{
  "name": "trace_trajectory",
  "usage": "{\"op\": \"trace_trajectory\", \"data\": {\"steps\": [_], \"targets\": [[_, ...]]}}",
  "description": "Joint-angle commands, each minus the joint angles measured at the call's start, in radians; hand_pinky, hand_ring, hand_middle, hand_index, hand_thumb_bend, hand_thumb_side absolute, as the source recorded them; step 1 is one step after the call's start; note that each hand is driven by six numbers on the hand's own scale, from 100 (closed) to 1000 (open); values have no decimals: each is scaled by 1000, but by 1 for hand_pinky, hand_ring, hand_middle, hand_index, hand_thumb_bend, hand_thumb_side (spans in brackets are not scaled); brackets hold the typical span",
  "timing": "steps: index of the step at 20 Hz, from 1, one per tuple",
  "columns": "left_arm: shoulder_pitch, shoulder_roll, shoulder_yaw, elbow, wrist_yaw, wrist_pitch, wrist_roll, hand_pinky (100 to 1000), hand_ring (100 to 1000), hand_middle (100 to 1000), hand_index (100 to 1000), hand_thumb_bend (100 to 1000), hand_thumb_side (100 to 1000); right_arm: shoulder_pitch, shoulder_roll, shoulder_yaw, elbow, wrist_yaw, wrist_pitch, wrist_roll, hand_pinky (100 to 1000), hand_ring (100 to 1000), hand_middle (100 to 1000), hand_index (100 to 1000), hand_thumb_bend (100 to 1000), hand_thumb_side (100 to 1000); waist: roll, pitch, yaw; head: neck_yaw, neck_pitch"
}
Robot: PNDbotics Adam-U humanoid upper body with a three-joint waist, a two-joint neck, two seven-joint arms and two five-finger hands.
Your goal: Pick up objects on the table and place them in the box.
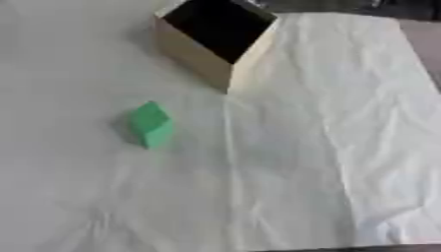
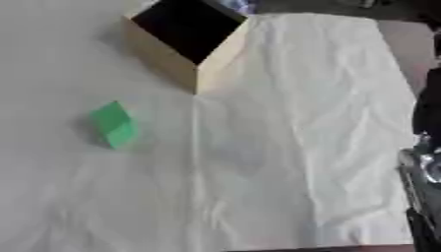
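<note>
Of the fingers, nothing certain to report: impossible to tell whether released, clenched or grasping. Only a black and silver stretch of the right arm (image 2: 424,152) at the right edge of the right eye view, cut by the frame, with no clear right hand to be made out. No sign of the left hand in either view.

On the bench (image 1: 60,59), one green block (image 1: 151,124), lying on the left part, alone and touched by nothing. Beyond it, toward the far side, the box (image 1: 200,58), light tan walls, open at the top, one corner turned toward the camera. Well apart from the block, with bare surface between. Inside of the box dark; not possible to say whether already holding something. To the right, a crumpled white sheet (image 1: 344,123) spread over the bench, reaching up to the box corner, with nothing lying on it.

Judging from this: task not finished, and probably either at the start or near the end. Left to do for sure: reaching to the green block, taking it, carrying it over the rim and letting it go inside. No other loose object visible outside the box, so likely the last piece remaining, or the only one.
</note>
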Motion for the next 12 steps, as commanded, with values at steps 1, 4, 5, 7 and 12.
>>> {"op": "trace_trajectory", "data": {"steps": [1, 4, 5, 7, 12], "targets": [[1, 10, 27, -14, 5, -2, 12, 589, 693, 749, 805, 100, 470, -3, -18, -10, -18, 9, -1, -3, 789, 735, 616, 823, 100, 850, 5, -16, 1, -2, -5], [6, 5, 30, -14, 5, -1, 12, 590, 695, 751, 807, 100, 473, -3, -18, -10, -18, 9, -1, -3, 789, 735, 616, 823, 100, 850, 5, -16, 1, 0, -4], [5, 7, 28, -14, 4, -1, 6, 596, 704, 758, 814, 100, 475, -3, -18, -10, -18, 8, 0, -3, 789, 735, 616, 823, 100, 850, 5, -16, 1, 0, -3], [-3, 21, 13, -14, -20, -2, -38, 608, 716, 765, 825, 107, 473, -2, -19, -8, -18, 8, 0, -1, 789, 735, 615, 823, 100, 850, 6, -16, 1, 3, -1], [-52, 100, -52, -14, -97, 46, -206, 624, 729, 770, 836, 123, 476, -2, -23, -5, -18, 6, 0, 2, 790, 735, 615, 823, 100, 850, 7, -19, -5, 9, 1]]}}
